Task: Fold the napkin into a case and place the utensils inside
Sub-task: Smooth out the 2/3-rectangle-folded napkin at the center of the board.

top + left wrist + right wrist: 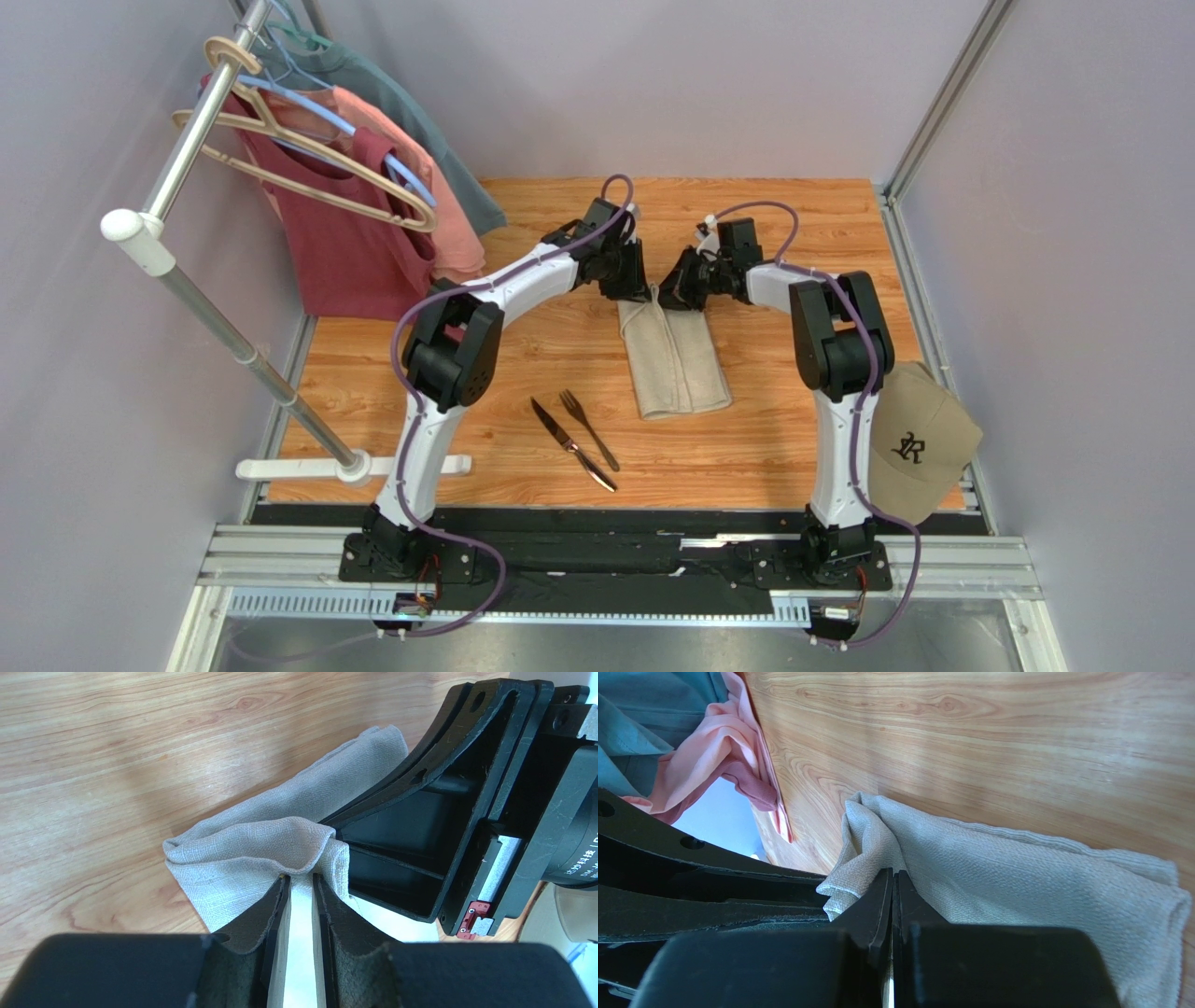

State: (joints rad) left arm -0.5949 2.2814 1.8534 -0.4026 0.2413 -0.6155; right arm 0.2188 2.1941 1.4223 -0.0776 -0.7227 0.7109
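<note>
A: Left gripper (300, 879), what do we see at the tips?
B: Fingers a narrow slit apart, with a napkin (246, 850) fold bunched up into them. We read it as a pinch on the cloth's far edge.
A: Right gripper (892, 876)?
B: Fingers pressed flat together, no gap. A napkin corner curls up against one side of the tips. We can't tell whether any cloth is caught between the pads.
A: Spacing between the two?
B: Close. They sit nearly nose to nose over the napkin's far end. In the left wrist view the right gripper's black body fills the right side, just beside the fold.
A: Napkin state?
B: Folded into a narrow strip, two long panels side by side, lying on the table (786, 448) about mid-board. The far end is lifted and rumpled at the grippers, the near end lies flat.
A: Utensils?
B: Fork (592, 434) and knife (572, 445) lie on bare wood, left of the napkin and nearer the bases, apart from it. They are near-parallel, close together and both slanted, with the tines toward the far side. We can't tell if they touch. Neither is in the cloth.
A: Anything else?
B: Cap (919, 445) at the table's right edge, beside the right arm's lower link. Shirts (351, 238) on hangers at far left. The pink one also shows at the top-left of the right wrist view.
</note>
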